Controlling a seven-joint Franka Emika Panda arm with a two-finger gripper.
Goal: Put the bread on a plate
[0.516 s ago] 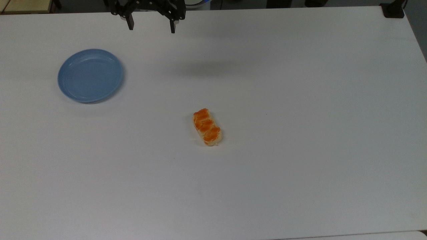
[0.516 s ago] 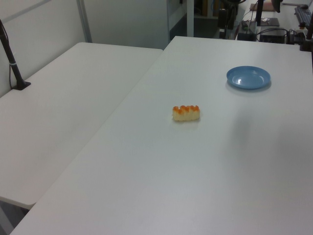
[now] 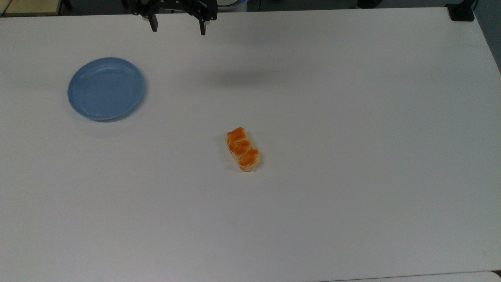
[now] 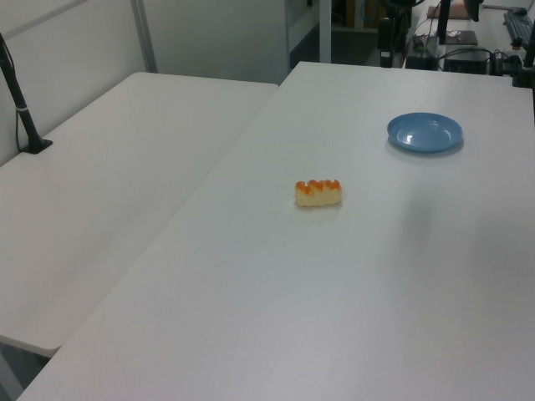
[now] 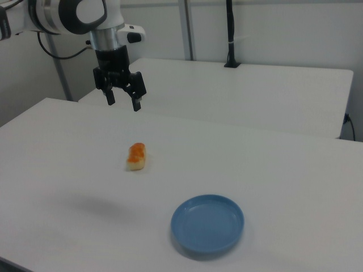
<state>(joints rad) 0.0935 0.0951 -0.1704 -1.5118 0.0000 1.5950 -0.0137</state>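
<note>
Bread (image 3: 243, 149) is lying flat on the white tabletop (image 3: 352, 156), near its middle in the top view, with the glossy orange-brown lobes facing up and the pale sides resting on the surface. In the top view its long axis is running slightly diagonally, from upper left to lower right. In the left view the bread (image 4: 318, 193) is showing its long side, and in the right view the bread (image 5: 136, 156) is pointing away from the camera.

The light-blue plate (image 3: 106, 88) is sitting well apart from the bread, toward the top view's upper left, and nothing is lying in it. In the left view the plate (image 4: 425, 132) is sitting beyond the bread toward the left view's right; in the right view the plate (image 5: 207, 222) is sitting nearer the camera than the bread, toward the right view's right.

The gripper (image 5: 122, 101) is hanging in the air above the tabletop with its two black fingers spread wide and holding nothing. In the top view the gripper (image 3: 178, 28) is hovering at the upper edge, well apart from both bread and plate. A soft shadow (image 3: 242, 76) is falling on the tabletop between gripper and bread.
</note>
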